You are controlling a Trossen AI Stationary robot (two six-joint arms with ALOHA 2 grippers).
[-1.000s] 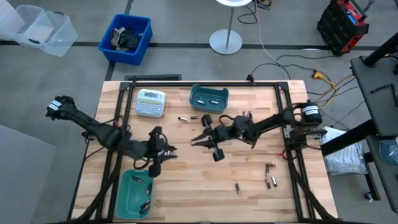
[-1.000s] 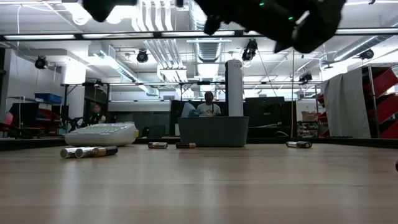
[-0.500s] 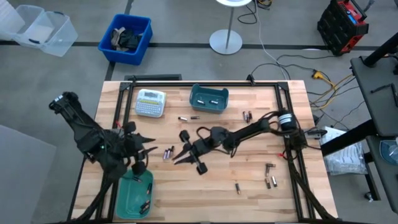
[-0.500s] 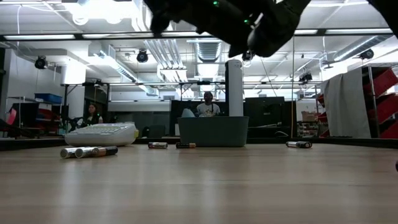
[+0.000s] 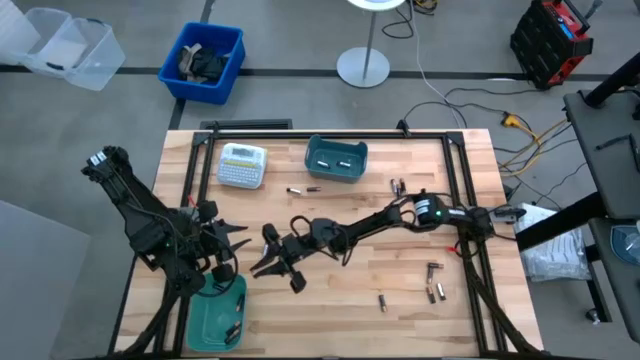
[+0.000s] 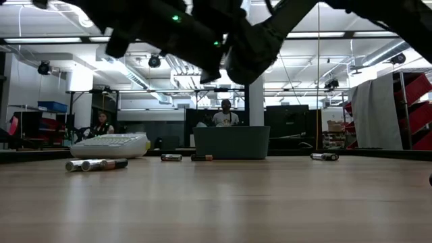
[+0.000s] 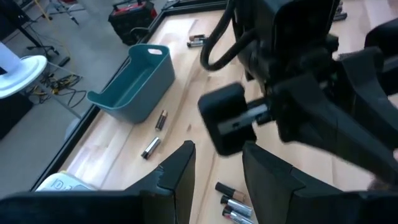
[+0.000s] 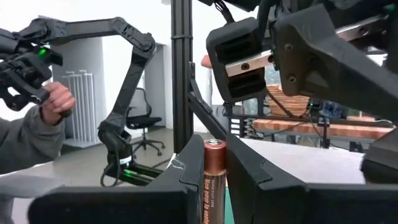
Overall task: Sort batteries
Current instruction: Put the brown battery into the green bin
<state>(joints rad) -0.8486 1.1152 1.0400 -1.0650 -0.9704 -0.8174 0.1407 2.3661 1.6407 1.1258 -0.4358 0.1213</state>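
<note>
The copper-topped battery [image 8: 212, 180] between the right gripper's [image 8: 211, 186] fingers is cut off by the right wrist picture's lower edge (only its upper half shows). In the high view it is too small to see. The low view crops both arms overhead.

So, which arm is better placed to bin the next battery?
The right: the right gripper is shut on a copper-topped battery, close beside the near teal bin. The left gripper is open and empty.
</note>
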